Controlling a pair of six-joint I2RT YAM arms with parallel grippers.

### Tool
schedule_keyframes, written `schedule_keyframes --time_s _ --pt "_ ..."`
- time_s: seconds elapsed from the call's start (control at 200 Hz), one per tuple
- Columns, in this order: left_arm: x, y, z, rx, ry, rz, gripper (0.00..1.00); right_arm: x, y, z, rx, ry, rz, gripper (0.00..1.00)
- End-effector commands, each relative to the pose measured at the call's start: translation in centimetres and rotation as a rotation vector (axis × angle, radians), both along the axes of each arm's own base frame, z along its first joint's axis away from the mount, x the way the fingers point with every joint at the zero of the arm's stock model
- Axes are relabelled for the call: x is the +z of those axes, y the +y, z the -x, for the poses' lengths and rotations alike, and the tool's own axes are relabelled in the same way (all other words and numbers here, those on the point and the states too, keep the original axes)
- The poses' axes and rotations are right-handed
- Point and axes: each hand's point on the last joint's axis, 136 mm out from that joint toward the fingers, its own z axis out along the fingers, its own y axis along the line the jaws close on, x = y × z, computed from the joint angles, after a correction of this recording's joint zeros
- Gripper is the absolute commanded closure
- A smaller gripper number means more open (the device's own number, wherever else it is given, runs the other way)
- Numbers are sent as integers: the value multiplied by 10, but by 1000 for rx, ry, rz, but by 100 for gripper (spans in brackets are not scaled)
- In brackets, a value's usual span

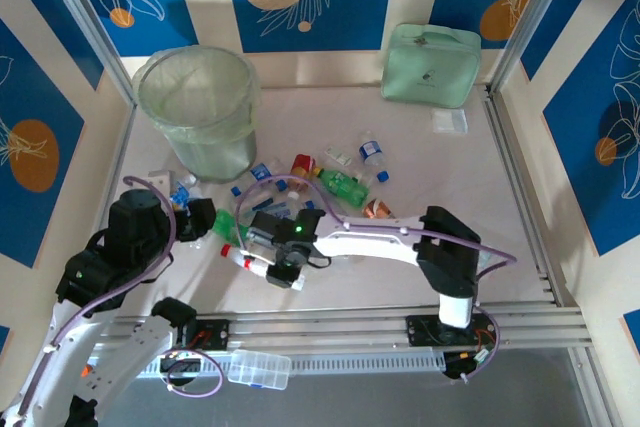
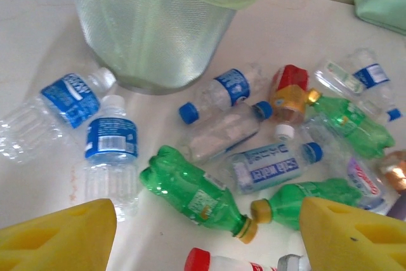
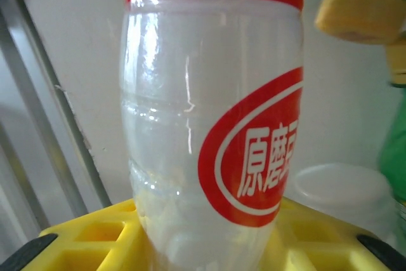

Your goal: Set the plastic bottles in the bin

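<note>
The bin [image 1: 198, 107] is a big translucent grey-green bucket lined with a bag, at the back left, and its wall [image 2: 152, 30] rises close ahead in the left wrist view. Several crushed plastic bottles [image 1: 330, 182] lie scattered in front of it. My left gripper [image 1: 203, 217] is open over the pile's left edge, its yellow fingers [image 2: 57, 239] empty and high above the bottles [image 2: 193, 191]. My right gripper [image 1: 278, 259] is shut on a white bottle with a red cap [image 1: 245, 259], whose red-labelled body [image 3: 203, 125] stands between the yellow pads [image 3: 95, 239].
A mint-green zip pouch [image 1: 431, 65] leans at the back right, with a small clear box [image 1: 449, 122] in front of it. A flat clear lidded box [image 1: 259, 369] rests on the aluminium rails [image 1: 400, 327] at the near edge.
</note>
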Motion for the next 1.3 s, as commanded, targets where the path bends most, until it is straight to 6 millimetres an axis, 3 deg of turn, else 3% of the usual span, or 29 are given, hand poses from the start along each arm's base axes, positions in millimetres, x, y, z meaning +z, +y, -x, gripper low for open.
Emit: schedule_keyframes --time_s 0.0,0.215,0.4,0.555,0.795,1.015,1.11,1.295 --pt "10 -28 0 -130 -23 82 24 26 3 -6 -25 7 -109 62" --pt "24 -80 10 -397 -64 263 23 62 -5 -17 -85 12 -242 63" --pt "25 -103 14 -517 -107 373 21 95 -13 -29 -153 63 -382 63" --pt "26 -122 11 -590 -131 480 12 119 -16 -35 -189 100 -485 63" --pt "28 -138 -5 -616 -187 590 9 142 -22 -37 -211 140 -597 64" --pt "40 -157 -6 -706 -269 719 9 159 -28 -39 -223 181 -690 64" --pt "36 -166 -6 -738 -264 735 11 165 -30 -39 -221 198 -722 64" --pt "18 -154 -16 -623 -246 652 12 172 -38 -47 -265 164 -740 65"
